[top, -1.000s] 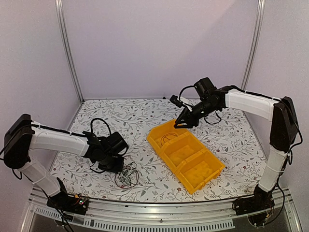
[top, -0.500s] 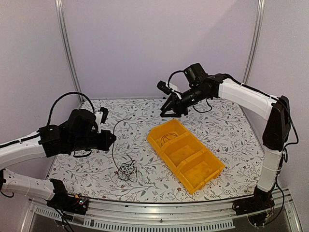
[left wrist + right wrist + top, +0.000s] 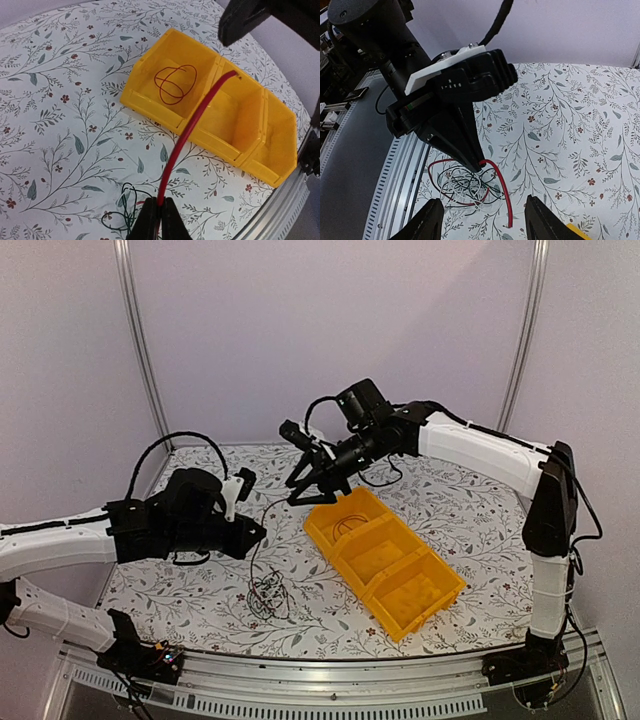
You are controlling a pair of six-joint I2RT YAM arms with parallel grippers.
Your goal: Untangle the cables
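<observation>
A tangle of thin black, white and red cables (image 3: 266, 598) lies on the table near the front; it also shows in the right wrist view (image 3: 465, 187). My left gripper (image 3: 257, 533) hangs above it, shut on a red cable (image 3: 192, 122) that arcs upward from the closed fingertips (image 3: 152, 212). In the right wrist view the same cable (image 3: 501, 186) curves down from my left gripper (image 3: 479, 165). A coiled red cable (image 3: 175, 84) lies in the end compartment of the yellow bin (image 3: 440, 605). My right gripper (image 3: 305, 490) is open and empty, above the bin's far-left corner, facing my left gripper.
The yellow bin (image 3: 270, 160) has three compartments and sits diagonally right of centre; its other two compartments hold nothing. Metal frame posts (image 3: 140, 350) stand at the back corners. A rail (image 3: 300, 680) runs along the table's near edge.
My left arm rose from the tangle and moved right, pulling a red cable up with it. My right arm swung left from over the bin toward my left gripper.
</observation>
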